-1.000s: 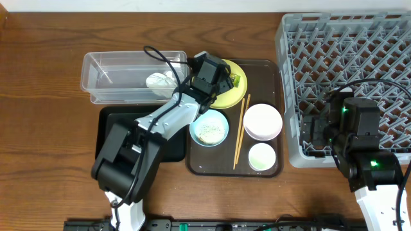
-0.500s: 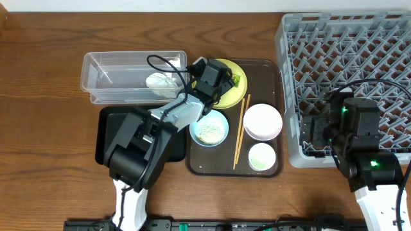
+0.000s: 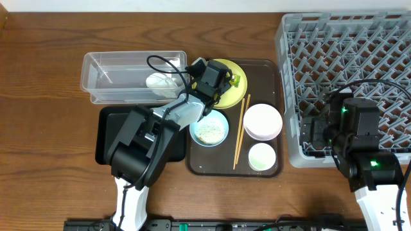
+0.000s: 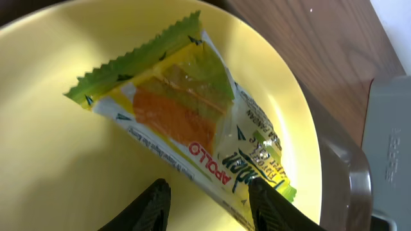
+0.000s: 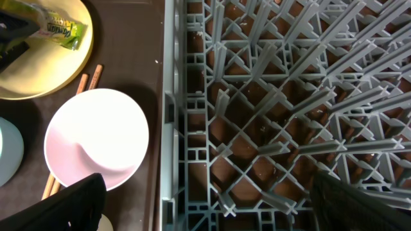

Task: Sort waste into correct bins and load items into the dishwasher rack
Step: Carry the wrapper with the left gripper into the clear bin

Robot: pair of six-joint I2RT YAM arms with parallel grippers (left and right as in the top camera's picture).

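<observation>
Your left claw (image 4: 207, 192) hangs open over the snack wrapper (image 4: 186, 122), which lies flat on the yellow plate (image 4: 51, 160). Close too shallow and the slick film could slip free; press too low and you'll shove the plate.

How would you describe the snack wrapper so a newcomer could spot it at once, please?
Find the large grey plastic dishwasher rack; left of it lies a dark brown rectangular serving tray. On the round yellow plate at the tray's back left corner is a small green-and-orange snack wrapper. Unlike the plain bowls nearby, it is a printed packet with zigzag-cut ends.
</observation>
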